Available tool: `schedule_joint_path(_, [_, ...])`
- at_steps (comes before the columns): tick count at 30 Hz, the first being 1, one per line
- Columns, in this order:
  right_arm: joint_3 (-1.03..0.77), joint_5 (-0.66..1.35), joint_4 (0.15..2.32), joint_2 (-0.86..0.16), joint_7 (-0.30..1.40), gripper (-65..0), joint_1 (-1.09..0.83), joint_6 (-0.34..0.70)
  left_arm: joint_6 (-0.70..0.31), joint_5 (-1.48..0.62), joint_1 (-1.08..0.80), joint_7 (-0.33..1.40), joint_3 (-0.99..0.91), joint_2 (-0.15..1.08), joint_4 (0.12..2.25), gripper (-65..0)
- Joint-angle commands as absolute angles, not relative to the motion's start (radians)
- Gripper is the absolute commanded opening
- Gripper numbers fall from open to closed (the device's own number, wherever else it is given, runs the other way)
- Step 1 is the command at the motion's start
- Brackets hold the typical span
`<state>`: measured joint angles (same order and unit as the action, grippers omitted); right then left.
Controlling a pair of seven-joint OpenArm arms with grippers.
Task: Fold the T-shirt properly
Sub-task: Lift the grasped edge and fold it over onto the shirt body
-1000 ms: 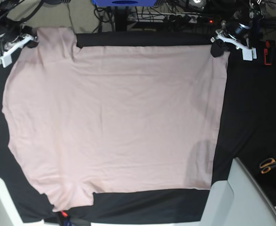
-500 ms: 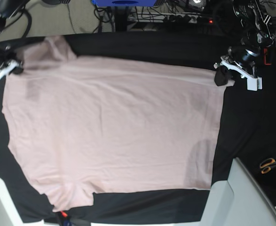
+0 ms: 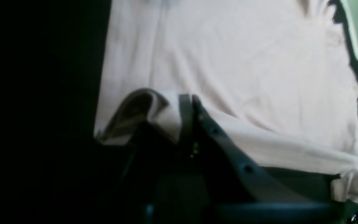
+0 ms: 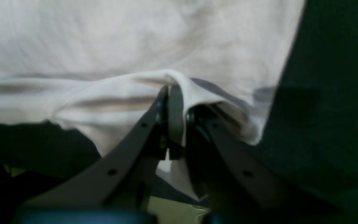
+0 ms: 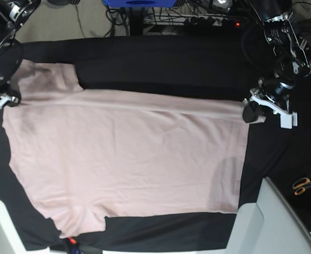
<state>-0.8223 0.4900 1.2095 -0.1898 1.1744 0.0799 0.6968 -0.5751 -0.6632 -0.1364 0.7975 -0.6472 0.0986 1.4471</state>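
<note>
Item: plain pale pink cotton T-shirt (image 5: pixel 123 164), spread across frame centre on black-covered desk (image 5: pixel 155 58). Left pincer (image 5: pixel 249 111) and right pincer (image 5: pixel 7 99), each clamped on an upper corner, lift that edge, likely to fold it over.

Robotics lab, prob.: black-covered table (image 5: pixel 160 58), tangled cables (image 5: pixel 197 18), scissors (image 5: pixel 303 186), two robot arms.
</note>
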Motion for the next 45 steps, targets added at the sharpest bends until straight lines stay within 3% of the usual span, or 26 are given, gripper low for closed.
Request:
schedule_joint_path(1, [-0.825,0.498,1.224,-0.222,1.159,-64.5,0.104,0.698,-0.575,-0.680,-0.134,0.776,-0.653,0.114,1.461,-65.0])
schedule_joint_path(15, [-0.716,0.496,1.084,-0.254,1.079,-64.5,0.231,0.698,-0.441,-0.674,-0.025,0.776,-0.628,0.125,1.445,-65.0])
schedule_joint_path(26, [-0.708,0.495,0.935,-0.288,1.010,-64.5,0.321,0.698,-0.441,-0.599,0.091,0.768,-0.530,0.163,1.287,-65.0])
schedule_joint_path(36, [-0.591,0.496,0.791,-0.289,0.828,-64.5,0.352,0.698,-0.441,-0.509,0.170,0.765,-0.529,0.143,1.185,-65.0])
schedule_joint_path(45, [-0.598,0.501,0.777,-0.285,0.700,-64.7,0.349,0.698,-0.441,-0.446,0.188,0.636,-0.484,0.145,1.082,-65.0])
